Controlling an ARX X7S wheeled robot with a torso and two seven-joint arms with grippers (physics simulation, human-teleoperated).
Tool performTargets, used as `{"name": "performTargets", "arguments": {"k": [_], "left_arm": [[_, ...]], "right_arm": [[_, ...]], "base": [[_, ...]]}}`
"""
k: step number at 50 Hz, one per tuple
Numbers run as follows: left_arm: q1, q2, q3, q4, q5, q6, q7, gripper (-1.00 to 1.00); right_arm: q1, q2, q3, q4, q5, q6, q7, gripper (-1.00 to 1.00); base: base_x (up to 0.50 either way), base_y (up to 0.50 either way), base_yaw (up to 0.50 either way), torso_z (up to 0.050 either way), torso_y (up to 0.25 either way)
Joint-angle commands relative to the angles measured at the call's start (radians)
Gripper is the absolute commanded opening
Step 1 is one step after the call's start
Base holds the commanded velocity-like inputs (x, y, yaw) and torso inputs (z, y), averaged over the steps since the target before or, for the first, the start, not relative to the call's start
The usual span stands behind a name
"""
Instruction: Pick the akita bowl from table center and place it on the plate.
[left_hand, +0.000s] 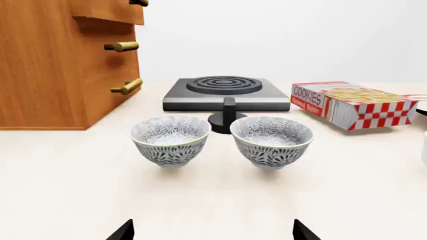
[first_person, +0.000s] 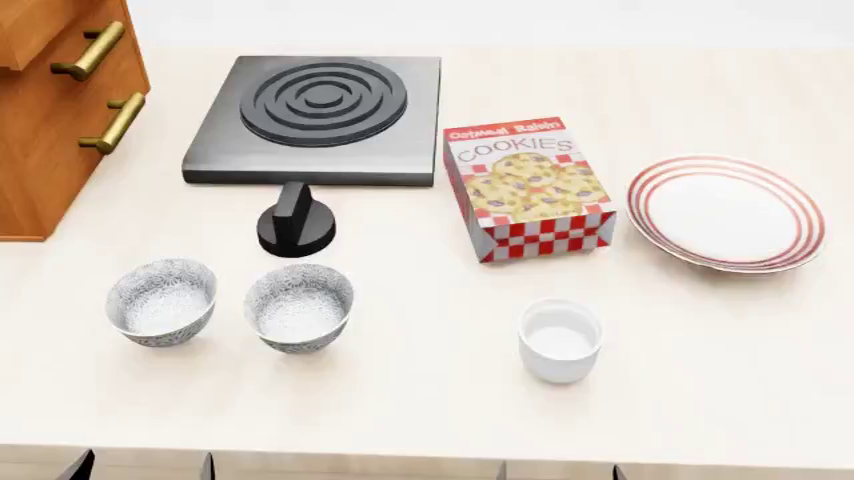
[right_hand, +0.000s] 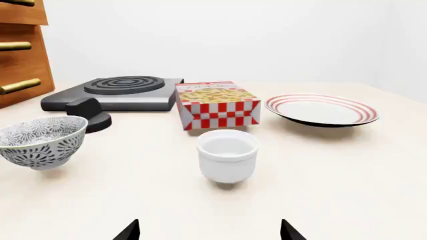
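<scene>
— On the pale table, where does the akita bowl sit?

— Near the front, left of the middle in the head view. Two small round bowls with a fine grey-and-white floral speckle stand upright side by side, close but not touching. The one nearer the table's centre is the akita bowl; its twin bowl is just to its left.

— And the plate?

— The wide white plate with red rings around its rim lies well apart, at the right side of the table, bare.

— What lies between them?

— A red-and-white checked cookie box lies flat just left of the plate, and a plain white cup stands in front of the box. Behind the bowls is a black knob-shaped piece, and behind that a dark grey square hob with concentric rings. A wooden drawer cabinet with brass handles fills the far left.

— How do the fingers stand?

— Left fingers show only as two dark tips set wide apart, facing both bowls and holding nothing. Right fingers are likewise spread, empty, facing the cup.
</scene>
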Motion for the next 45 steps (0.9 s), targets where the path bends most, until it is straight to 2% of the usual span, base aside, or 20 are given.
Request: {"name": "performTargets", "arguments": {"k": [1, 9, 12, 20, 25, 31, 45], "left_arm": [[-0.003, -0.018, 0.023, 0.000, -0.008, -0.004, -0.015, 1.00], [-0.009, -0.048, 0.051, 0.025, -0.046, -0.030, -0.020, 1.00], [-0.014, -0.052, 0.060, 0.031, -0.032, -0.024, -0.043, 1.00], [-0.029, -0.069, 0.057, 0.202, -0.099, -0.166, -0.042, 1.00], [-0.044, -0.083, 0.053, 0.287, -0.120, -0.260, -0.057, 1.00], [-0.051, -0.114, 0.040, 0.324, -0.122, -0.265, -0.065, 1.00], [-0.079, -0.135, -0.009, 0.301, -0.166, -0.253, -0.088, 1.00]], "right_arm": [[0.007, 0.014, -0.017, -0.003, 0.021, 0.011, 0.022, 1.00], [0.008, 0.037, -0.018, -0.013, 0.114, -0.015, 0.029, 1.00], [0.024, 0.054, -0.046, -0.029, 0.062, 0.062, 0.065, 1.00], [0.010, 0.077, -0.049, -0.156, 0.077, 0.117, 0.086, 1.00], [-0.069, 0.092, 0.023, -0.342, 0.081, 0.129, 0.156, 1.00], [-0.170, 0.090, 0.126, -0.466, 0.105, 0.084, 0.230, 1.00], [-0.197, 0.105, 0.132, -0.438, 0.110, 0.031, 0.258, 1.00]], "base": [[0.00, 0.00, 0.00, 0.000, 0.000], [0.00, 0.00, 0.00, 0.000, 0.000], [0.00, 0.00, 0.00, 0.000, 0.000], [0.00, 0.00, 0.00, 0.000, 0.000], [0.00, 0.00, 0.00, 0.000, 0.000], [0.00, 0.00, 0.00, 0.000, 0.000], [0.42, 0.00, 0.00, 0.000, 0.000]]}}
